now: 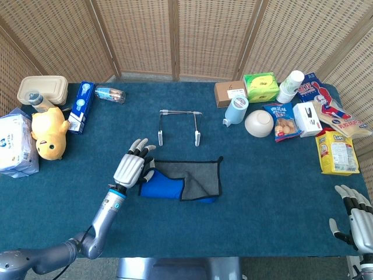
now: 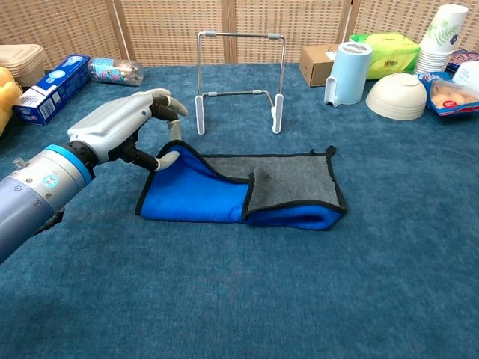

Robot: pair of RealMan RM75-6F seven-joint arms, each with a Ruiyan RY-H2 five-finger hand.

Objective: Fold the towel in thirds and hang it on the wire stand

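So, blue-and-grey folded towel flat on the teal table, in front of the wire stand, left hand pinching its raised left corner, right hand released at the table's near-right edge

Backdrop: a folding screen of woven rattan panels is set behind the table, framed by lighter wooden posts.
Side panels: further woven panels are angled in at the left and right edges of the head view.
Table: a table covered in deep blue-green carpet-like fabric is seen filling most of both views.
Table front: the near edge is cut off straight in the head view, with a grey surface shown below it.
Light: the scene is evenly and brightly lit; only soft, short shadows are cast on the fabric.
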